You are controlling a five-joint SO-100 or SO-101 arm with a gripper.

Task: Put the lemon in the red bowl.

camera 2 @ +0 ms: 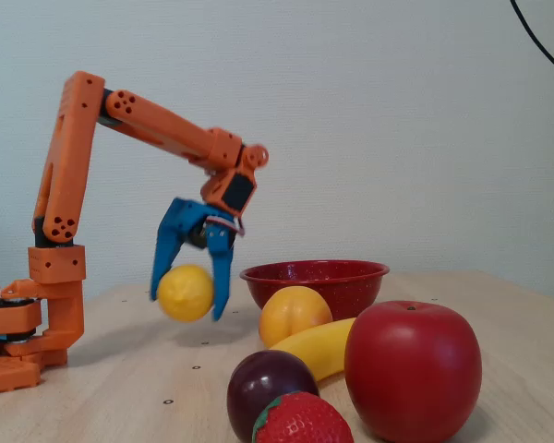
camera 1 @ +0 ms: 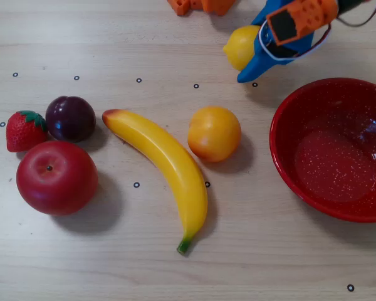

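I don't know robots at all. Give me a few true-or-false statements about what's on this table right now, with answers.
1. The lemon is held between the blue fingers, off the table. True.
2. The red bowl already holds fruit. False: it is empty.
3. In the overhead view, the banana lies between the plum and the orange fruit. True.
4. The strawberry sits beside the bowl. False: it lies at the far left, touching the plum and apple.
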